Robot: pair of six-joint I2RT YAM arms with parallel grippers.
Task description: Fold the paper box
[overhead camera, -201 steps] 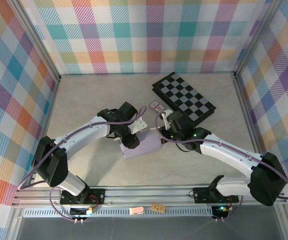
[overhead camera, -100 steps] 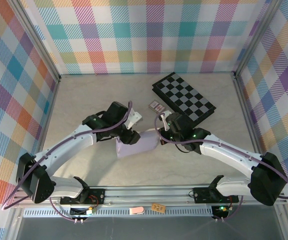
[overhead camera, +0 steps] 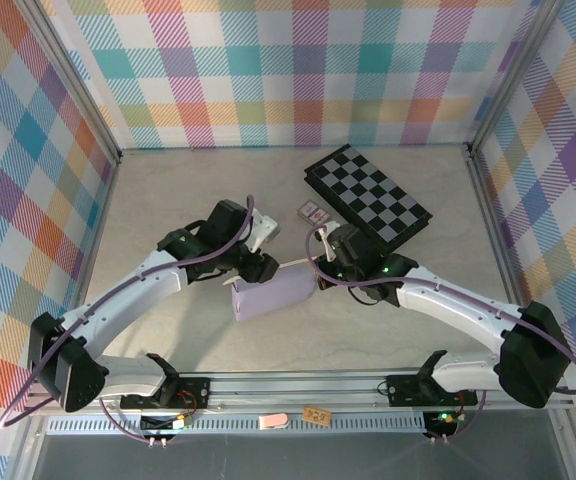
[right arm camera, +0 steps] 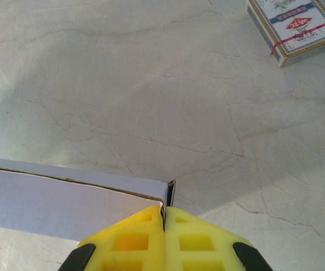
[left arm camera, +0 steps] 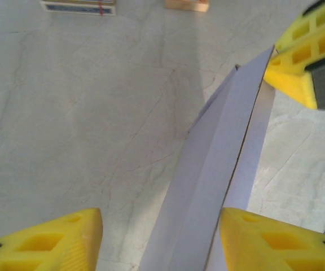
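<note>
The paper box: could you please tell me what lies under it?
Marbled table shows beside the paper box, pinched by the right claw; directly underneath is covered.

Pastel plaid walls (overhead camera: 288, 70) enclose a pale marbled tabletop (overhead camera: 168, 200) edged by aluminium rail (overhead camera: 298, 385).

The left arm (overhead camera: 128, 295) and the right arm (overhead camera: 458, 305) share one build: rounded white link shells joined by bulky black joint housings, on black bases (overhead camera: 168, 385). A purple cable (overhead camera: 213, 255) runs along each arm. A small green light (overhead camera: 378, 268) glows near the right wrist. The left gripper (left arm camera: 162, 243) has bright yellow plastic fingers (left arm camera: 55, 240) with square recesses and black at the roots. The right gripper (right arm camera: 163, 237) looks the same.
</note>
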